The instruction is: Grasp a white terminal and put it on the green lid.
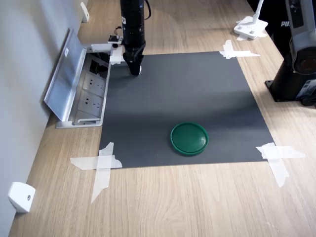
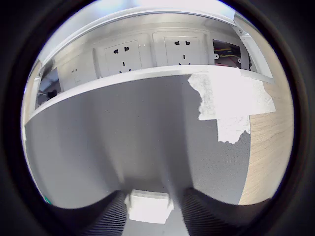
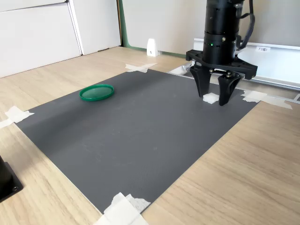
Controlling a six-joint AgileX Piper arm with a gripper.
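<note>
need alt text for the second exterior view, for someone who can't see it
A black robot arm's open tool straddles a tiny white terminal near the far right corner of a dark grey mat taped to a wooden table. A round green lid lies on the mat's far left side.

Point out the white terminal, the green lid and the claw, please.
white terminal (image 3: 211,97): second exterior view, its top face.
green lid (image 1: 189,138): first exterior view, centre of the disc.
claw (image 3: 213,97): second exterior view, midway between its fingertips.
</note>
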